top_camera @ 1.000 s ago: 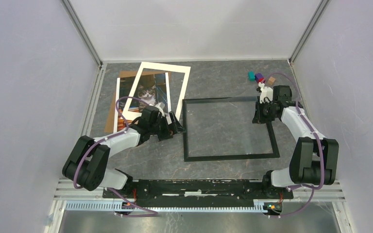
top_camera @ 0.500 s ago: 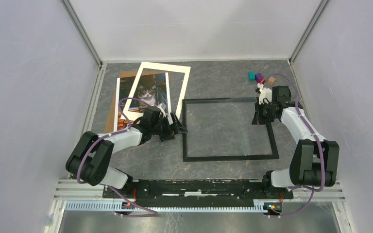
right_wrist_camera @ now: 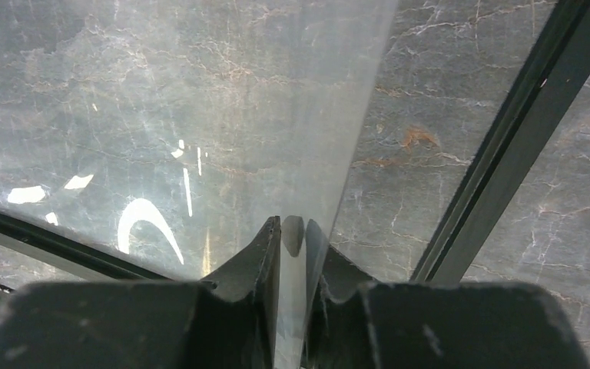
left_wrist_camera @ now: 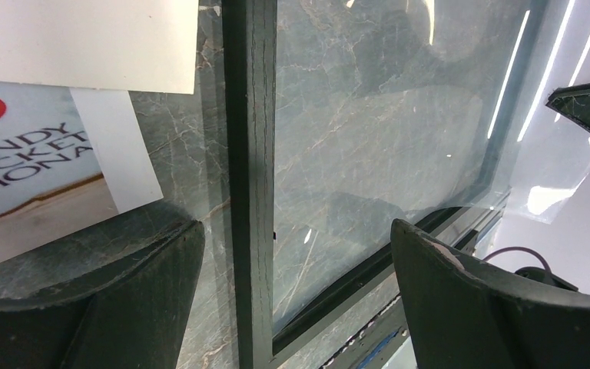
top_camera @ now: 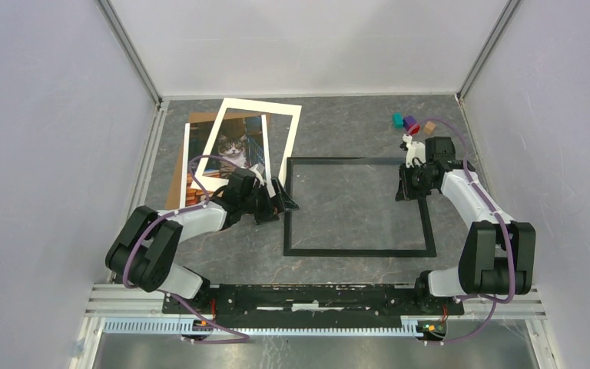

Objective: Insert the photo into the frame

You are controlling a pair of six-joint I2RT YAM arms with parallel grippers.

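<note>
The black frame [top_camera: 353, 252] lies flat mid-table. A clear sheet [right_wrist_camera: 161, 115] lies over its opening, raised at the right side. My right gripper [top_camera: 406, 188] is shut on that sheet's right edge [right_wrist_camera: 293, 227], just inside the frame's right bar [right_wrist_camera: 522, 138]. My left gripper [top_camera: 280, 207] is open and low over the frame's left bar [left_wrist_camera: 250, 154], one finger [left_wrist_camera: 123, 300] on each side of it [left_wrist_camera: 296, 231], touching nothing. The cat photo [top_camera: 234, 150] lies at the back left under a white mat [top_camera: 288, 115]; its corner [left_wrist_camera: 23, 154] shows in the left wrist view.
A brown backing board [top_camera: 177, 188] lies under the photo and mat [left_wrist_camera: 84, 38]. Small coloured blocks [top_camera: 409, 121] sit at the back right, close behind my right wrist. Enclosure walls stand on three sides.
My right gripper has moved a little left with the clear sheet, and the frame has slid slightly left with it. The left gripper stays open at the frame's left bar.
</note>
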